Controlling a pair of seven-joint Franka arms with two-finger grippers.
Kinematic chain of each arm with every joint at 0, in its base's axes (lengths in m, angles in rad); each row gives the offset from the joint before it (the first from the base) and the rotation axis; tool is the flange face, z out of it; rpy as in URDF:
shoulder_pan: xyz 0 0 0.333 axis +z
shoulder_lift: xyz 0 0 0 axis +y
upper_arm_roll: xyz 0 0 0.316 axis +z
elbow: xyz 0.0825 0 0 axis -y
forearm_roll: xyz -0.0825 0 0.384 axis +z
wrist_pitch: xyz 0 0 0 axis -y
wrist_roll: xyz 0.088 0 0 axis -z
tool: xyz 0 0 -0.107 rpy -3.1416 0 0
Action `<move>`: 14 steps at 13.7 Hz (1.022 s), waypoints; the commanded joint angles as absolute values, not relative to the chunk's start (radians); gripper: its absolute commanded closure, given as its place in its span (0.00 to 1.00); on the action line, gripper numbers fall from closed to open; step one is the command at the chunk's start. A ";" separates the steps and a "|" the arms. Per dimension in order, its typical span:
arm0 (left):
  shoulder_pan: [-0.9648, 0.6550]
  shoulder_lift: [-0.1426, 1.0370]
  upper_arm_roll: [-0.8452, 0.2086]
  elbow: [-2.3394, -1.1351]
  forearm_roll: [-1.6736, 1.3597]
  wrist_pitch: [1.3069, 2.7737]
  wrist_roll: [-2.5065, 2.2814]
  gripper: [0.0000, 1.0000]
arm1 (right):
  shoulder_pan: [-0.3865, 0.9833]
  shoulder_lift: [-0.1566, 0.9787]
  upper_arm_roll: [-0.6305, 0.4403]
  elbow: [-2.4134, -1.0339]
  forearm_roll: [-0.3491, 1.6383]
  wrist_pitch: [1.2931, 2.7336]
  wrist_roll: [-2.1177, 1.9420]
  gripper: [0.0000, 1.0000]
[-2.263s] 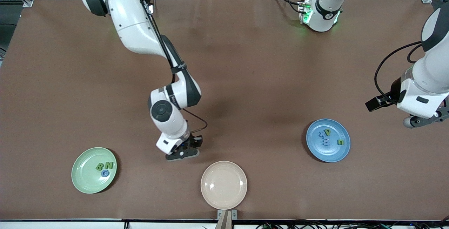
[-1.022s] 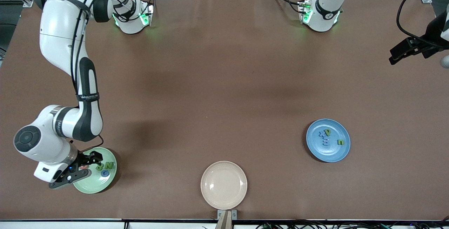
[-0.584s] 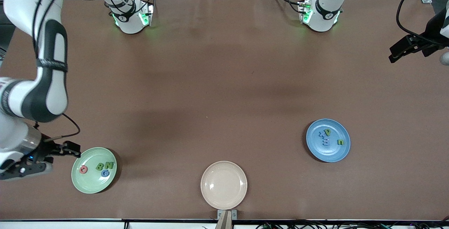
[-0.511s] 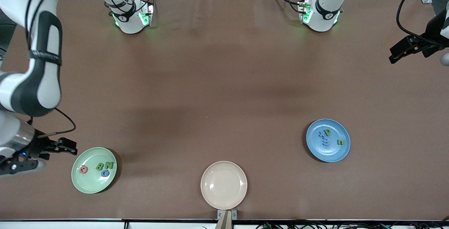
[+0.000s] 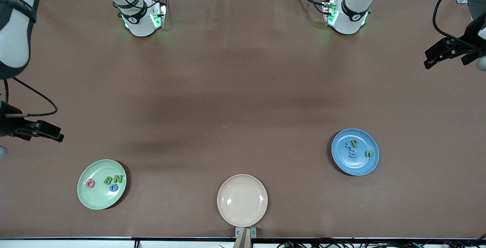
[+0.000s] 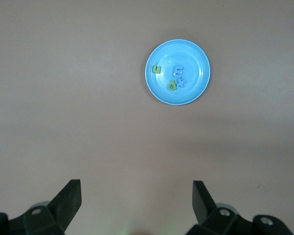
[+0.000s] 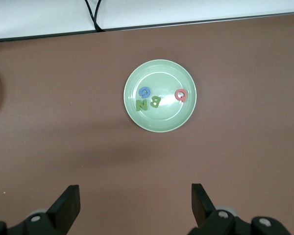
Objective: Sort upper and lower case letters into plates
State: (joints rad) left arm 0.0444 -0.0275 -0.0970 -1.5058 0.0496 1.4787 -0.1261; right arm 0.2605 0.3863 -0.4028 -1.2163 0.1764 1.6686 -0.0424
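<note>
The red capital now lies in the pale green plate beside B, N and G, well clear of the right gripper, which has lifted away, fingers wide and empty. Blue plate keeps its lowercase letters; left gripper waits high above it, open, empty. Sorting looks complete.
</note>
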 commanded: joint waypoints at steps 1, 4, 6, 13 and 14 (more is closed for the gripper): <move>0.043 -0.028 -0.100 -1.515 0.037 1.480 -0.170 0.00 | 0.114 0.264 -0.173 -1.282 0.050 1.660 0.001 0.00; 0.048 -0.041 -0.103 -1.554 0.037 1.497 -0.161 0.00 | -0.013 0.135 -0.007 -1.400 0.008 1.667 0.072 0.00; 0.048 -0.051 -0.103 -1.552 0.037 1.497 -0.161 0.00 | -0.038 0.045 0.032 -1.483 -0.017 1.669 0.077 0.00; 0.045 -0.028 -0.103 -1.499 0.052 1.488 -0.153 0.00 | -0.052 -0.052 0.035 -1.582 -0.017 1.692 0.075 0.00; 0.043 -0.029 -0.103 -1.500 0.052 1.480 -0.153 0.00 | -0.052 -0.052 0.035 -1.582 -0.017 1.690 0.075 0.00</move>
